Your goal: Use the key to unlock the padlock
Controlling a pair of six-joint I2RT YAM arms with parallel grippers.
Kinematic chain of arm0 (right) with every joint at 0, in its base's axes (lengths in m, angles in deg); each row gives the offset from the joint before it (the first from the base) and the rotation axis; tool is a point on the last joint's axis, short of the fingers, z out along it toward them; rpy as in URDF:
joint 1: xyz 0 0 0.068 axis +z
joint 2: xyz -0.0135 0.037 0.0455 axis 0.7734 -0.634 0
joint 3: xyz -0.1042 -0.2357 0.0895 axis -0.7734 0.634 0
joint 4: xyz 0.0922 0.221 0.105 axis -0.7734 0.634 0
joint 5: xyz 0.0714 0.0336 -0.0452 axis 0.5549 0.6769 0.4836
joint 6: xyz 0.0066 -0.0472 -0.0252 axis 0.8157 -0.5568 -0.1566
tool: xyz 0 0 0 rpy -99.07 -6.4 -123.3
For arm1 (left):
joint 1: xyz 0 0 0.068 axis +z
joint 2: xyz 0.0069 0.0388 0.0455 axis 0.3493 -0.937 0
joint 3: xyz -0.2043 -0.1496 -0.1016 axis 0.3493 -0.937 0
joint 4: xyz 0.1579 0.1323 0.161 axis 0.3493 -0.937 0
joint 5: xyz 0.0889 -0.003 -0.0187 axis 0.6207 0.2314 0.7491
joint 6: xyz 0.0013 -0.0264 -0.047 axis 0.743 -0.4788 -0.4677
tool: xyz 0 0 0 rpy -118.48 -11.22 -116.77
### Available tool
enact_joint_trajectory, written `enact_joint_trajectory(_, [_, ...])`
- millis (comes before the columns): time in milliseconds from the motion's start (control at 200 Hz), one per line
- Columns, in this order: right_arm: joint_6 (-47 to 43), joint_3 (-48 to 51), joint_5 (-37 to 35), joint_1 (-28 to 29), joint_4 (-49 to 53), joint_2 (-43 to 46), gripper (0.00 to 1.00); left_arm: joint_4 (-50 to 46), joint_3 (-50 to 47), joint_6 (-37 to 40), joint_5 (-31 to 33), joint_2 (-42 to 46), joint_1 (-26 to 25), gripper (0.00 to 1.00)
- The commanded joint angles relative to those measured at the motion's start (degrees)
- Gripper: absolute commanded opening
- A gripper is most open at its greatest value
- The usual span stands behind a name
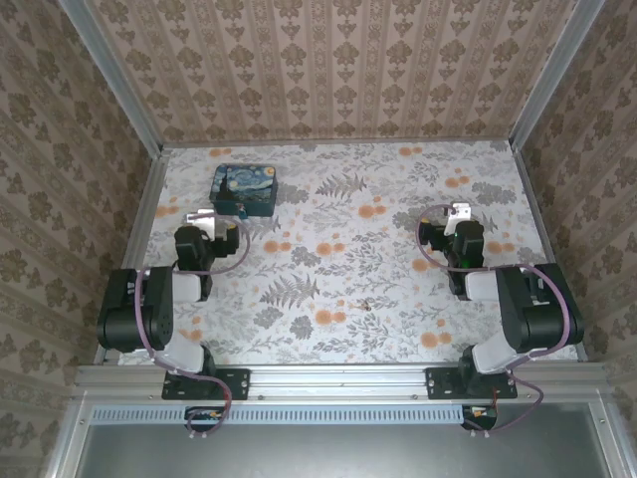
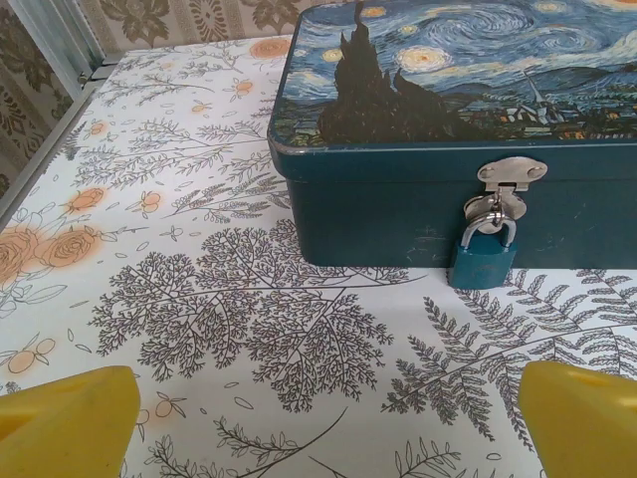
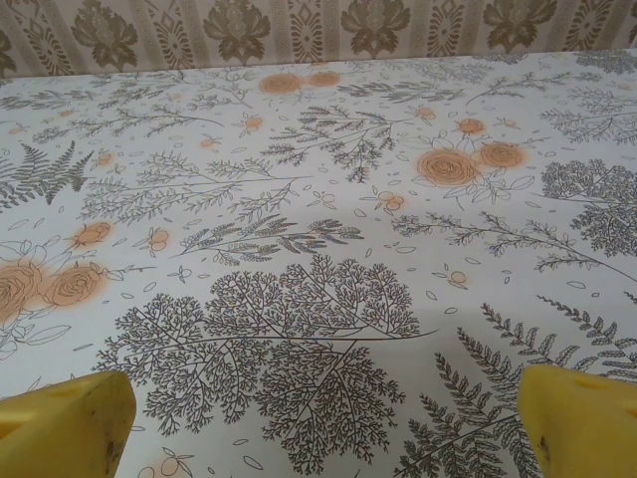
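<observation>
- At the front wall of the blue-and-yellow painted tin box (image 2: 428,189), the small teal padlock (image 2: 483,261) hangs by its silvery shackle from the metal hasp (image 2: 511,174).
- Near the middle of the floral table (image 1: 328,239), the tiny dark metal key (image 1: 371,304) lies well apart from both grippers.
- Left gripper (image 2: 323,423): released, yellow fingers (image 2: 70,418) spread wide, facing the padlock.
- Right gripper (image 3: 323,428): released, grasping nothing, over bare table.

Brown damask-papered walls (image 1: 338,70) enclose three sides of a table (image 1: 328,209) printed with grey ferns and orange flowers, a silvery metal rail (image 1: 338,378) at its near edge.
</observation>
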Motion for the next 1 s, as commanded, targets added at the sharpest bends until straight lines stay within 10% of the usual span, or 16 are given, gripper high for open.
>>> enact_joint_trajectory(0, [-0.9, -0.3, -0.7, 0.2, -0.7, 0.0, 1.00, -0.5, 1.4, 0.2, -0.9, 0.4, 0.6, 1.00])
enact_joint_trajectory(725, [-0.4, -0.2, -2.5, 0.5, -0.9, 0.3, 1.00, 0.1, 1.1, -0.1, -1.4, 0.4, 0.7, 1.00])
enact_joint_trajectory(995, [9.1, -0.7, -8.8, 0.1, 17.8, 24.8, 0.99, -13.9, 4.9, -0.1, 2.2, 10.0, -0.3, 1.00])
